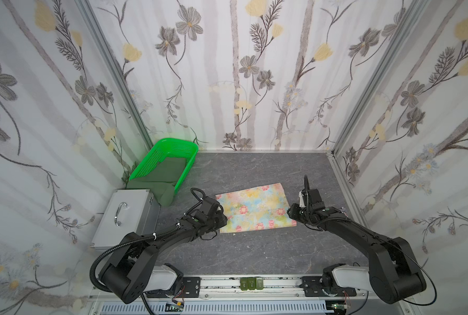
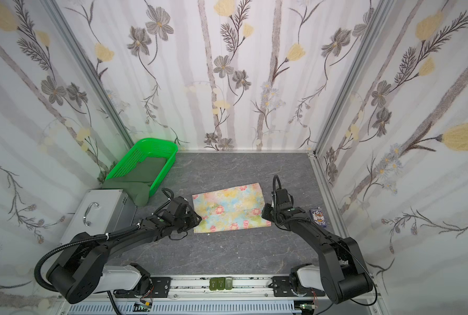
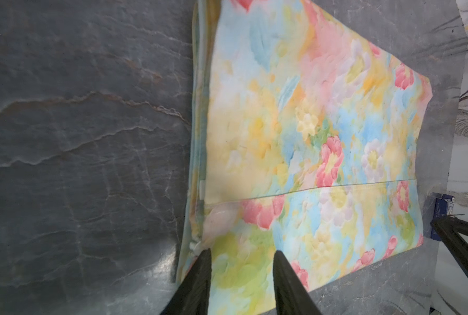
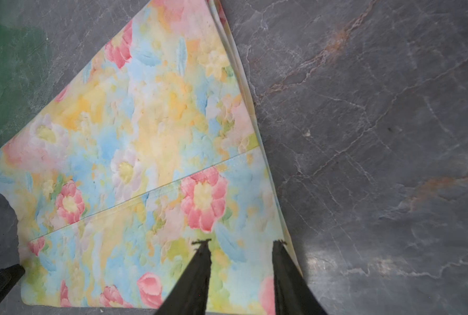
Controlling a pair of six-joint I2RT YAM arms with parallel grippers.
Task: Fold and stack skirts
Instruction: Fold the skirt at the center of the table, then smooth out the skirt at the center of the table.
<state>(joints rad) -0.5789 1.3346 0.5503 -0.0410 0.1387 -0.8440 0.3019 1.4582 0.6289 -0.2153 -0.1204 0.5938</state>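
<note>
**Catch every layer at both ends before lifting**

The floral skirt [image 1: 254, 207] lies folded flat in the middle of the counter [image 1: 254, 253]. The dark green skirt [image 1: 170, 174] is at the far left, spilling out of the green basket [image 1: 177, 141] beside a silver case [image 1: 129, 215].

The left gripper [image 3: 242, 251] is at the floral skirt's near-left corner and the right gripper [image 4: 241, 241] at its right edge. Both have their jaws narrowly apart over flat cloth, gripping nothing.

The step looks like a paired pinch for another fold or a carry. The left wrist view shows several stacked edges along that side, so the lower jaw probably has to slide under the whole stack, not just the top flap. Close both sides together, then lift level, so the fold does not slip open or skew.
</note>
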